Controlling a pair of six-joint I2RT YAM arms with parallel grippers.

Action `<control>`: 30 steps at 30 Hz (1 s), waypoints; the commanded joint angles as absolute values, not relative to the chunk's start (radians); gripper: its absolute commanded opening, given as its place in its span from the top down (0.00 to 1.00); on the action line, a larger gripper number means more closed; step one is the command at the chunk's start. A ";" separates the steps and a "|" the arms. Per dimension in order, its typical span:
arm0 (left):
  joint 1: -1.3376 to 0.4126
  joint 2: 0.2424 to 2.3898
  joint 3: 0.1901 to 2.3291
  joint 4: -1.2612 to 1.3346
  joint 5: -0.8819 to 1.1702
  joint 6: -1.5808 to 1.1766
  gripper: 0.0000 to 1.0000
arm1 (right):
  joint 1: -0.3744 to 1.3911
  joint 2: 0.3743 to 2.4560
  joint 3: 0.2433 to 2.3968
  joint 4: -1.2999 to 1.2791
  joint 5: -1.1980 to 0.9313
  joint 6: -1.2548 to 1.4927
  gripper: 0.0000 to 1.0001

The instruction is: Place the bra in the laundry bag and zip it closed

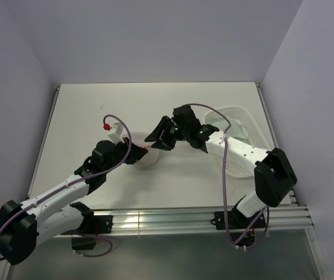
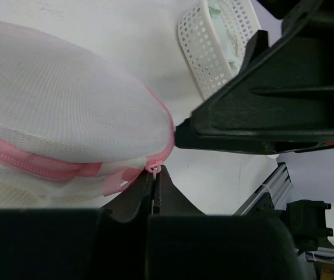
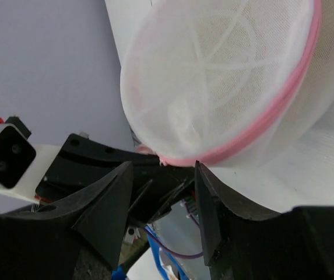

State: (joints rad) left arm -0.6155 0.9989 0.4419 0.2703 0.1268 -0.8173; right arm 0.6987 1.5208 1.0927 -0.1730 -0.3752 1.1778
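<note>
Left gripper (image 2: 155, 178) pinches round mesh laundry bag (image 2: 67, 105).

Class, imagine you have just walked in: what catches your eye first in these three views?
A round white mesh bag with a vivid pink zipper sits mid-table, and both arms meet at it. The left gripper looks pinched shut on the zipper pull, and the right gripper gapes open at the bag's rim. A white perforated basket stands at the table's right side.
</note>
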 commanded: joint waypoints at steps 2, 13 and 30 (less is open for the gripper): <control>-0.634 1.000 0.500 0.295 0.114 -0.810 1.00 | 0.709 1.565 1.104 -0.103 -0.359 1.223 0.46; -0.640 1.005 0.492 0.281 0.083 -0.805 1.00 | 0.713 1.568 1.082 -0.084 -0.371 1.226 0.47; -0.643 0.997 0.469 0.288 0.046 -0.796 1.00 | 0.712 1.517 0.994 -0.034 -0.399 1.295 0.46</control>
State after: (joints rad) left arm -0.6384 1.0016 0.4522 0.2432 0.0608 -0.8131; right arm 0.7033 1.5677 1.0054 -0.0666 -0.3920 1.2724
